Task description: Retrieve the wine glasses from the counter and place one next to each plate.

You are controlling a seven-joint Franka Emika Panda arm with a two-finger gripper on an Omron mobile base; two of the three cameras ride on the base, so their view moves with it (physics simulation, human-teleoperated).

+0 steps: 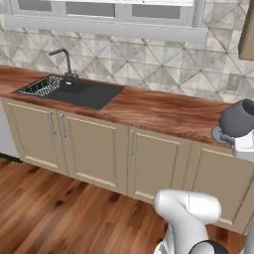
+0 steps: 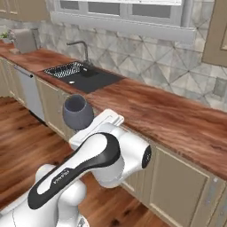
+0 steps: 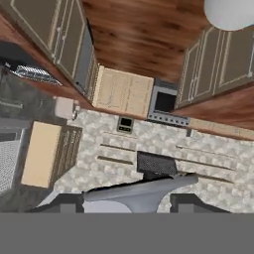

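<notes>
**Glass in gripper, lifted off counter**

I see one wine glass (image 2: 78,111) pinched in the gripper (image 3: 131,202), jaws partly spread around it, a fingertip (image 3: 191,202) on each side. In the left base view the glass (image 1: 239,119) hangs at the counter's (image 1: 149,109) front edge, right of the sink (image 1: 74,92). Hand view is rolled, looking across the kitchen at the cabinets (image 3: 121,92).

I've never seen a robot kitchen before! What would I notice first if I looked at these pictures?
First, the big white robot arm in front, lifting a small grey-blue stemmed wine glass in its jaws, tipped so you see into its bowl. Behind it runs the long reddish-brown wooden counter over beige cabinet doors. At the counter's left end sits a dark sink with a curved tap and a wire basket.
</notes>
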